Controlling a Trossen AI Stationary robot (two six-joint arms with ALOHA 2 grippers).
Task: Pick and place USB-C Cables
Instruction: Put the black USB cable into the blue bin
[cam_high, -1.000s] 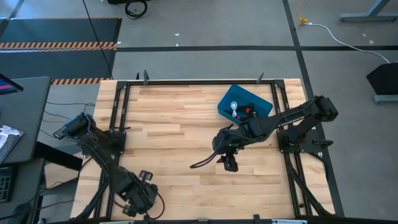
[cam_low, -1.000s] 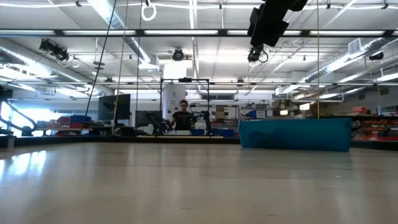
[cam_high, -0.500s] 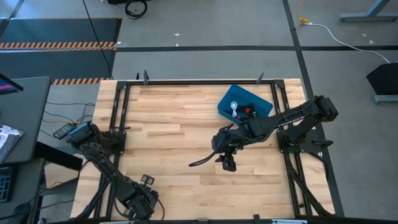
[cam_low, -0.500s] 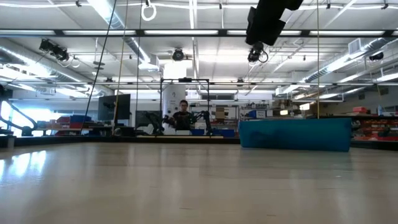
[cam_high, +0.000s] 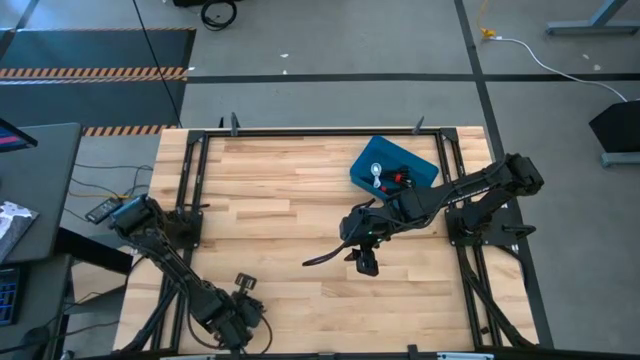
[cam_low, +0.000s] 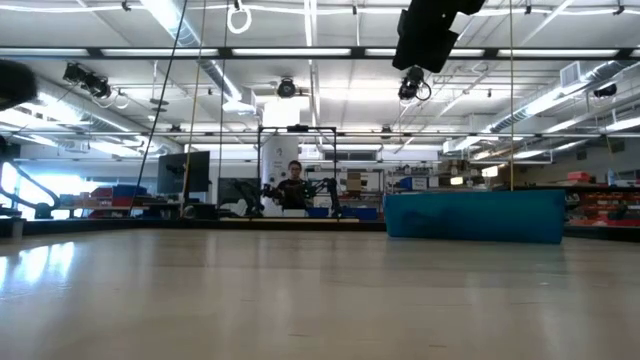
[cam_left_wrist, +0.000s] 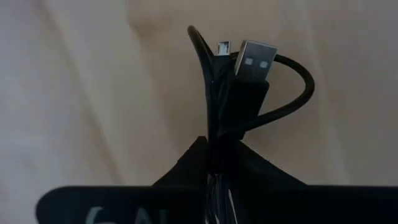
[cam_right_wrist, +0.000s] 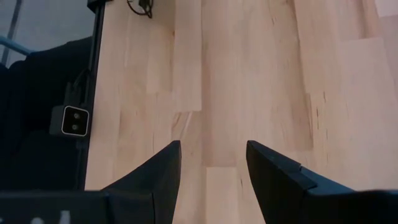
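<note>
Left arm: folding low along the desk's (cam_high: 280, 190) left edge, elbow out past the desk corner, wrist lying at the near-left corner.
Left tool (cam_high: 243, 303): clamped on a black USB-C cable (cam_left_wrist: 233, 93); in the left wrist view the fingers (cam_left_wrist: 186, 168) are pinching the bundle from both sides.
Held cable: long axis running straight out from the fingertips; a silver USB-A plug and a smaller connector are leading at the far end, with a loop of cord bowing out to one side. Bare wood is showing behind it.
Right arm: reaching from its base at the desk's right side toward the middle, forearm angling down and inward.
Right tool (cam_high: 366, 262): hanging over bare wood near the desk's centre, fingers (cam_right_wrist: 163, 168) standing apart with nothing between them.
Blue bin (cam_high: 372, 150): sitting at the far right part of the desk, turned at an angle to the desk edges.
Cables in bin: a white cable (cam_high: 376, 176) and a black cable with red tie (cam_high: 402, 177) are lying inside; their direction cannot be told.
Background: a person (cam_low: 293, 187) is standing far behind the desk in the low view.
</note>
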